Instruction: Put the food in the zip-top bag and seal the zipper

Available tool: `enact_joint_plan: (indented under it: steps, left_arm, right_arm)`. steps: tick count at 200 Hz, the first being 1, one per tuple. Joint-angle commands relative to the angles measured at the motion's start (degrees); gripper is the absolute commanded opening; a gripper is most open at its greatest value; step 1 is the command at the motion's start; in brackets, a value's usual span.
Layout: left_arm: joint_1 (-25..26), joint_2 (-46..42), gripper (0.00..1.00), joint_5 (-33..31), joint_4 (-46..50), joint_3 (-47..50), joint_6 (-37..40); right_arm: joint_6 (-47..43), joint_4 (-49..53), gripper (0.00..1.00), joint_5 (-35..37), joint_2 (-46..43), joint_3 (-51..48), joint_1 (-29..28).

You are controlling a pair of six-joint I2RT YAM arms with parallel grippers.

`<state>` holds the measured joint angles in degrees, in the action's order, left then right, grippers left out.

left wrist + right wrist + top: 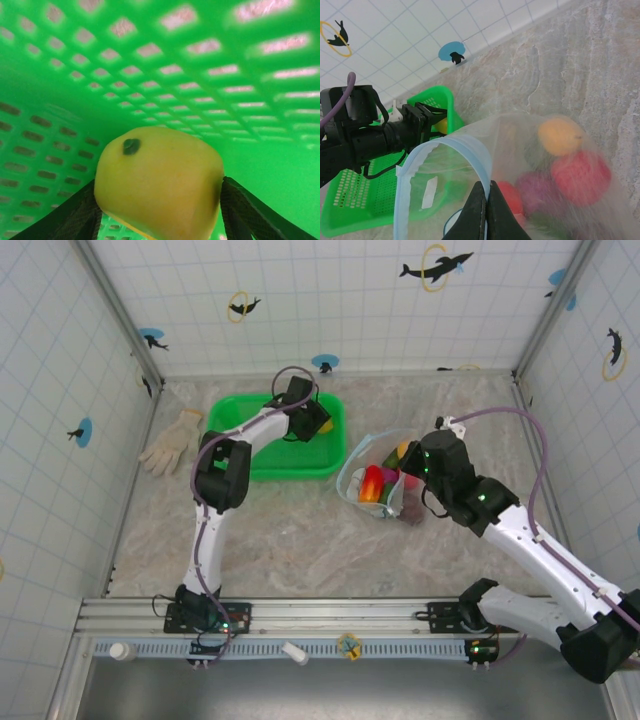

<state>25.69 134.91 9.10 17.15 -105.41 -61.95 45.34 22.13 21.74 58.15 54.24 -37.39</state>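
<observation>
- Two fingers (80, 220) of the left gripper (159, 190) lie against opposite sides of a yellow fruit (157, 182) inside the green basket (240, 75). I cannot tell whether they are clamped on it.
- The right gripper (486, 200) has its jaws pressed together, pinching the rim of the zip-top bag (520, 145).
- The bag sits on the table (300, 540) just right of the basket, and its mouth is open.
- The zipper (465, 145) is unsealed. Its light-blue strip curves in a loop around the mouth and runs down into the right fingers.
- Inside the bag lie an orange-yellow piece (560, 135), a red piece (580, 175), a magenta piece (535, 187) and another red piece (507, 197) beside the fingers.
- A white glove (172, 440) lies on the table left of the basket.
</observation>
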Motion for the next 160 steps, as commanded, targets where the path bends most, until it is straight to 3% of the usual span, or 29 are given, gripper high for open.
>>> enact_joint_plan:
  steps: [1, 24, 56, 101, 160]
  left_arm:
    - [-0.72, 3.06, 0.50, -1.72, 3.37, -0.11, 0.70]
    - [-0.81, 2.29, 0.37, -2.32, 3.98, 0.01, 1.63]
    - [-0.77, 0.30, 0.34, -2.26, 5.89, 0.28, 3.03]
    - [-0.80, -13.10, 0.35, -4.64, 7.30, 7.50, 7.62]
    - [-0.20, -40.97, 0.35, -0.33, 1.49, 31.73, 19.12]
  right_arm:
    - [-0.73, -1.62, 0.00, 0.22, -0.95, -0.52, 0.27]
    - [-0.79, -1.39, 0.00, 0.28, -0.71, -0.01, 0.21]
    - [-0.96, -1.46, 0.00, -0.53, -0.19, 0.43, 0.00]
    - [-0.87, -1.02, 0.00, 0.18, -0.58, 0.52, -0.61]
    - [-0.23, -1.45, 0.00, 1.22, -0.08, 0.17, -2.76]
